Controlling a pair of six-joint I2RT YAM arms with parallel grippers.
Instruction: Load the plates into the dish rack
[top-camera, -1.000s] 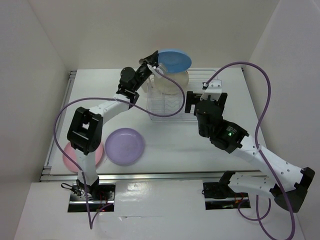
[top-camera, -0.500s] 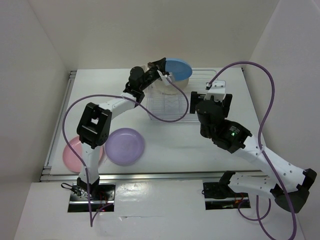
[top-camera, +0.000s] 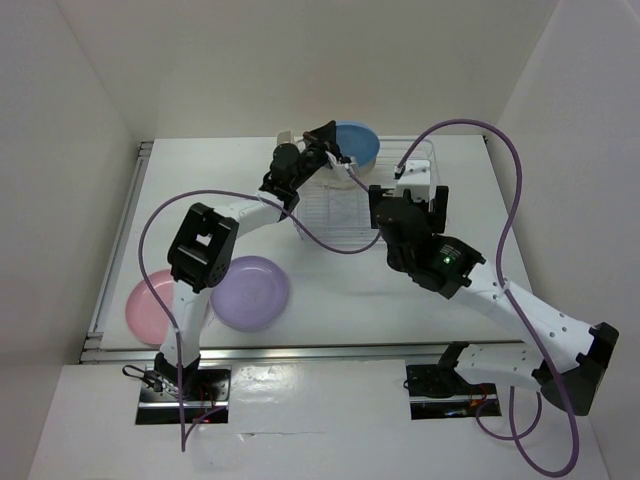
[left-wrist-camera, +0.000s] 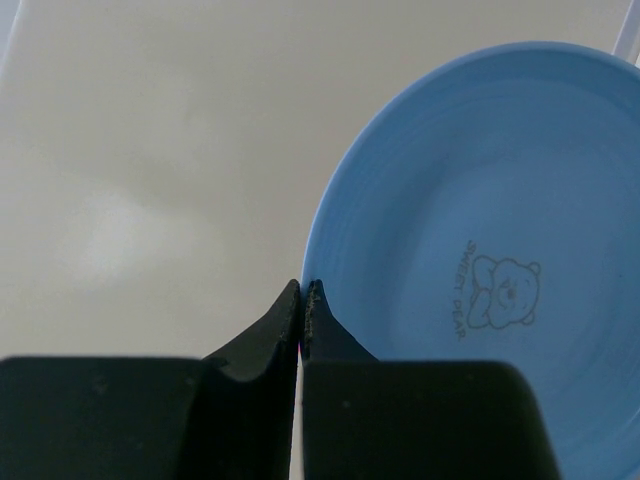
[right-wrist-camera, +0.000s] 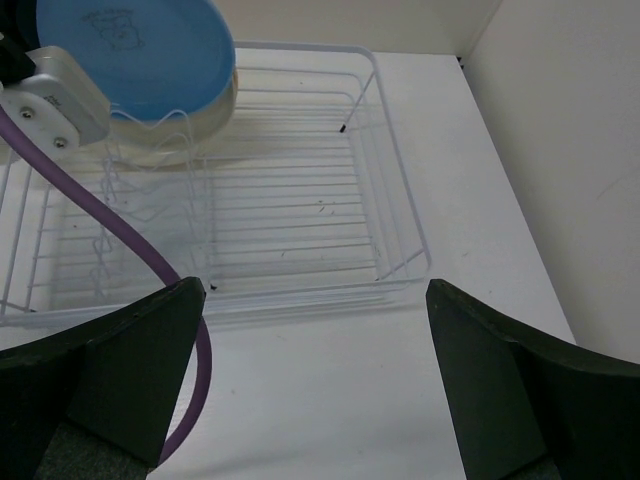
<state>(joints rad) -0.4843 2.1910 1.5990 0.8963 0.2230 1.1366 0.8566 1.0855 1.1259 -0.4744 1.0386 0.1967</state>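
Observation:
My left gripper (top-camera: 328, 138) is shut on the rim of the light blue plate (top-camera: 358, 146) and holds it on edge over the far left end of the white wire dish rack (top-camera: 335, 212). In the left wrist view the left gripper (left-wrist-camera: 303, 287) pinches the blue plate (left-wrist-camera: 480, 230) at its left edge. In the right wrist view the blue plate (right-wrist-camera: 135, 48) stands in front of a cream plate (right-wrist-camera: 205, 132) in the rack (right-wrist-camera: 300, 215). My right gripper (right-wrist-camera: 315, 290) is open and empty, over the rack's near side (top-camera: 406, 205). The lilac plate (top-camera: 250, 292) and pink plate (top-camera: 150, 305) lie flat at the front left. The yellow-orange plate is out of view.
White walls close in the table on the left, back and right. The left arm's purple cable (right-wrist-camera: 120, 230) hangs across the rack's left part. The right arm's cable (top-camera: 520, 200) loops high on the right.
My left gripper has carried the blue plate rightward and lower, tilting it up on edge at the rack's far end. My right arm has barely moved over the rack.

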